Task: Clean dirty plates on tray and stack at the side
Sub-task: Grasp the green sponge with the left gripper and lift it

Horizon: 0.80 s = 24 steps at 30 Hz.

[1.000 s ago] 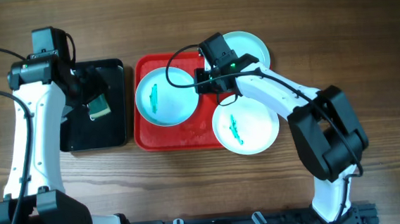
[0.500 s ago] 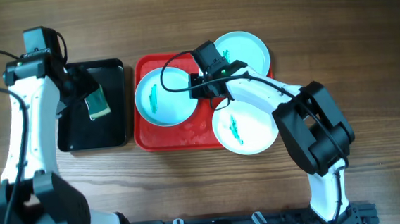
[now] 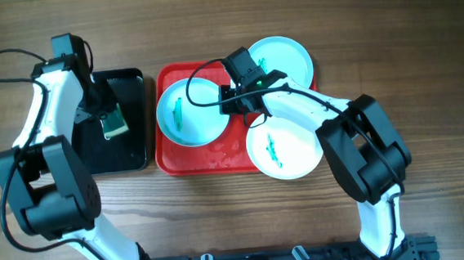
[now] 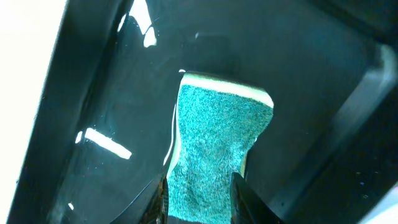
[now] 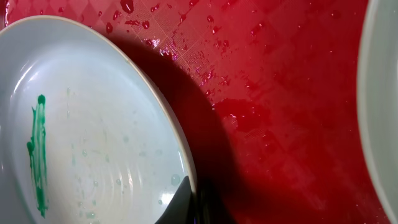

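Note:
Three pale plates lie on the red tray (image 3: 217, 155), each with a teal smear: one at the left (image 3: 186, 113), one at the back right (image 3: 284, 57), one at the front right (image 3: 286, 147). My right gripper (image 3: 231, 99) is shut on the right rim of the left plate (image 5: 93, 124), one finger on its inside and the other under the rim; in the wrist view the gripper (image 5: 191, 196) shows only its tips. My left gripper (image 4: 200, 199) is part open just above a teal sponge (image 4: 217, 137), which lies unsqueezed below the fingers (image 4: 239, 196).
The sponge (image 3: 115, 124) lies in a wet black tray (image 3: 131, 149) left of the red tray. The red tray's floor (image 5: 280, 93) is wet with droplets. Another plate's rim (image 5: 385, 124) shows at the right edge of the right wrist view. Wooden table lies all around.
The left gripper has lowered toward the sponge and partly closed, and its arm has shifted over the black tray. The right gripper shut on the left plate's rim.

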{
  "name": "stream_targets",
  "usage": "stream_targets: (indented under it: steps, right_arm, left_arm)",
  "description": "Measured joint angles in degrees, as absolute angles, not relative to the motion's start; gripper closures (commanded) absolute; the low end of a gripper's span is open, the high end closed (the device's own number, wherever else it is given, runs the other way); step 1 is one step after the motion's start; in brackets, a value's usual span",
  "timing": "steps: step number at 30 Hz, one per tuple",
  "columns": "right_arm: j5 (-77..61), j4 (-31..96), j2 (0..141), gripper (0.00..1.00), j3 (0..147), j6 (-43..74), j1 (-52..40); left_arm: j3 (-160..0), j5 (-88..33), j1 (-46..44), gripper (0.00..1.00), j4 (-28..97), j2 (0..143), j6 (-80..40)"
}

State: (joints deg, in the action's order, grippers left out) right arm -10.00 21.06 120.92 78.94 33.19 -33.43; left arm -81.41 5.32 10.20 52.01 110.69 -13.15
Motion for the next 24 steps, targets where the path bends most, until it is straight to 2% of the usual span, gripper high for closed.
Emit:
stream_targets:
  steps: [8, 13, 15, 17, 24]
  right_arm:
    - [-10.00, 21.06, 120.92, 0.96, 78.94, 33.19, -33.43]
    - [-10.00, 21.06, 120.92, 0.96, 78.94, 33.19, -33.43]
    - [-10.00, 21.06, 120.92, 0.96, 78.94, 33.19, -33.43]
    - [-10.00, 21.06, 120.92, 0.96, 78.94, 33.19, -33.43]
    - [-10.00, 21.04, 120.92, 0.96, 78.94, 33.19, -33.43]
  left_arm:
    - [-81.17, 4.43, 10.20, 0.70, 50.65, 114.32, -9.02]
    - [-80.99, 3.92, 10.20, 0.74, 48.71, 115.68, -7.66]
    - [-80.99, 3.46, 10.11, 0.77, 48.56, 115.85, -7.53]
    - [-80.99, 3.33, 9.96, 0.96, 48.53, 116.07, -7.49]
    - [-81.01, 3.14, 8.99, 0.96, 48.73, 116.27, -6.94]
